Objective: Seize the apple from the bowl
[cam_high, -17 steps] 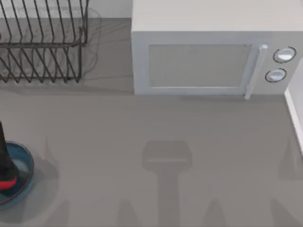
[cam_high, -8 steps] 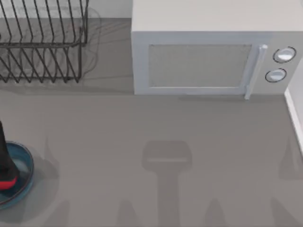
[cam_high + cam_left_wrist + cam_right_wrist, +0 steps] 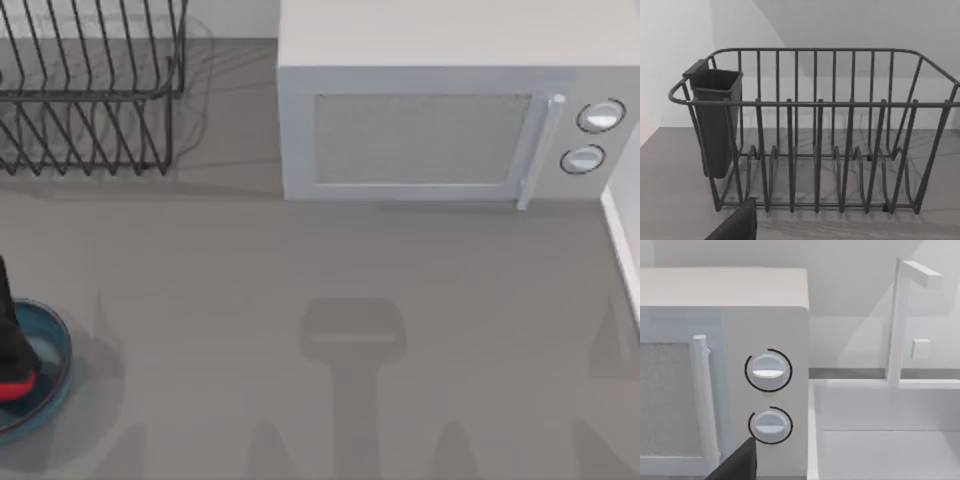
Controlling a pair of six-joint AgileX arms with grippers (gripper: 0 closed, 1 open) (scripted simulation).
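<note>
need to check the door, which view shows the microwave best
The top view: the whole microwave front shows, door, handle and both dials. The right wrist view gives only its dial end up close. The left wrist view faces the dish rack instead.

Glossy opaque bowl [image 3: 52, 352] at nine o'clock; matte red apple [image 3: 12, 390]; thin dark wire rack [image 3: 95, 95] (probably metal); smooth matte microwave [image 3: 440, 110].

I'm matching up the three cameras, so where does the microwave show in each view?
Top view: microwave at the back, right of centre, door shut.
Left wrist view: not in it; the wire dish rack stands ahead.
Right wrist view: its right end, handle and all.
Shared landmark: the two round knobs.
</note>
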